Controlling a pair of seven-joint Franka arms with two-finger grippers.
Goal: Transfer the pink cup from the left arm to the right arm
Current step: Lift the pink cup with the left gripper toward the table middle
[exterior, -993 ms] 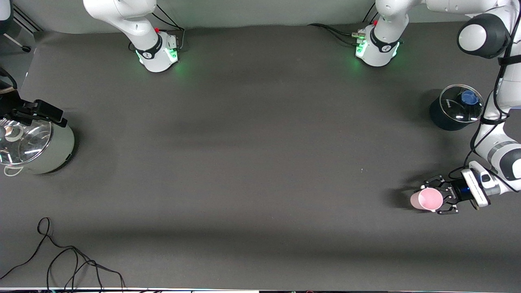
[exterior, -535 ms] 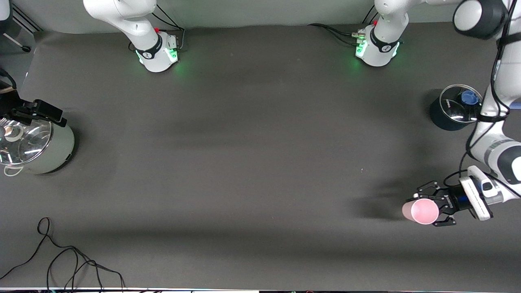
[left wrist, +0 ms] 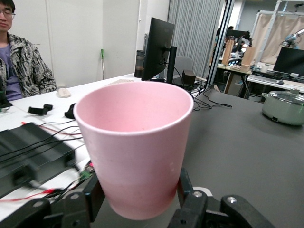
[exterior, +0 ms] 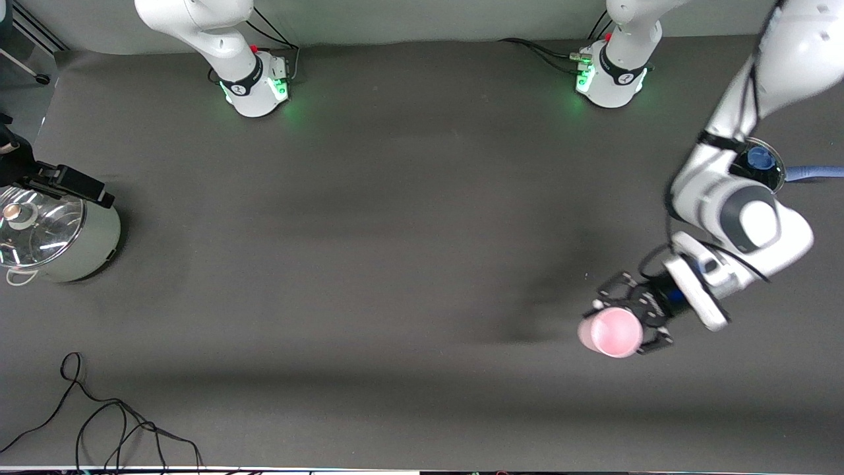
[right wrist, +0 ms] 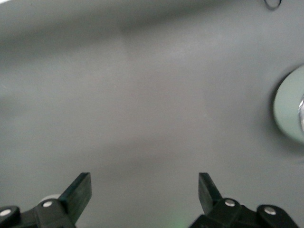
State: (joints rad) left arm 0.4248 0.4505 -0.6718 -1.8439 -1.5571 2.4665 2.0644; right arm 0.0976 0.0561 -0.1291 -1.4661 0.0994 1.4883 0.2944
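The pink cup (exterior: 610, 332) is held in my left gripper (exterior: 625, 322), up in the air over the table toward the left arm's end. In the left wrist view the cup (left wrist: 135, 142) stands upright between the black fingers (left wrist: 190, 199), which press on its lower wall; my left gripper (left wrist: 140, 192) is shut on it. My right gripper (exterior: 69, 180) hangs at the right arm's end of the table, over the rim of a pale green pot. In the right wrist view it (right wrist: 145, 183) is open and empty above bare table.
A pale green pot with a glass lid (exterior: 53, 234) stands at the right arm's end; it also shows in the left wrist view (left wrist: 285, 107). A dark pot with a blue-knobbed glass lid (exterior: 761, 161) sits partly hidden under the left arm. A black cable (exterior: 119, 422) lies near the front edge.
My left arm has swung the pink cup toward the middle of the table and raised it. The right gripper has stayed by the green pot.
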